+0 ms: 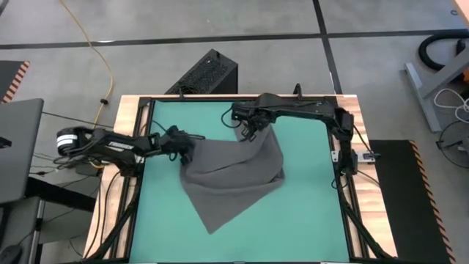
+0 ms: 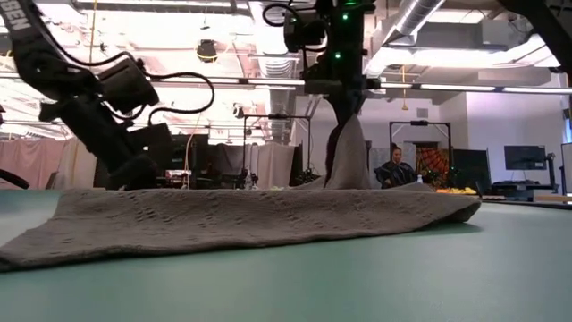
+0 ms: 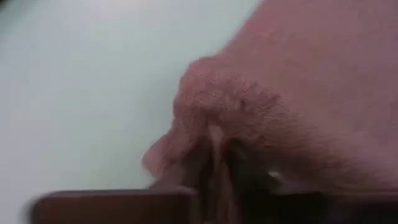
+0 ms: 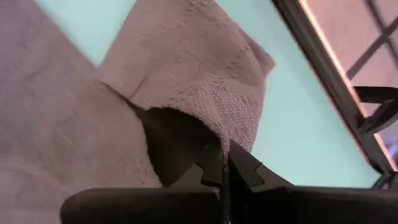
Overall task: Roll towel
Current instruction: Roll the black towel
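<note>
Nearest the low camera, a folded edge of the dark grey towel point(image 2: 250, 224) is seen lying along the teal green mat point(image 2: 402, 277), stretched across most of the view and tapering to a rounded end on one side. From the high view the towel point(image 1: 231, 180) is spread over the middle of the mat point(image 1: 308, 220) in a rough triangle, with one point aimed at the near edge of the table and two upper corners taken up by the arms. The far corner is held by the right gripper point(image 1: 253, 126), which is reached in from the right side of the table; in the right wrist view its fingers point(image 4: 249, 174) are closed together with a fold of the towel point(image 4: 205, 81) pinched between them, and in the low view that corner is lifted into a narrow peak hanging from the right gripper point(image 2: 344, 94) well above the mat. The left corner of the cloth is met by the left gripper point(image 1: 185, 150) at mat level; in the left wrist view a bunched bit of the towel point(image 3: 249, 112) is gathered between the closed fingers of that gripper, directly against the mat point(image 3: 81, 81). Between the two grippers the fabric is draped in a slack slope down to the flat part.
</note>
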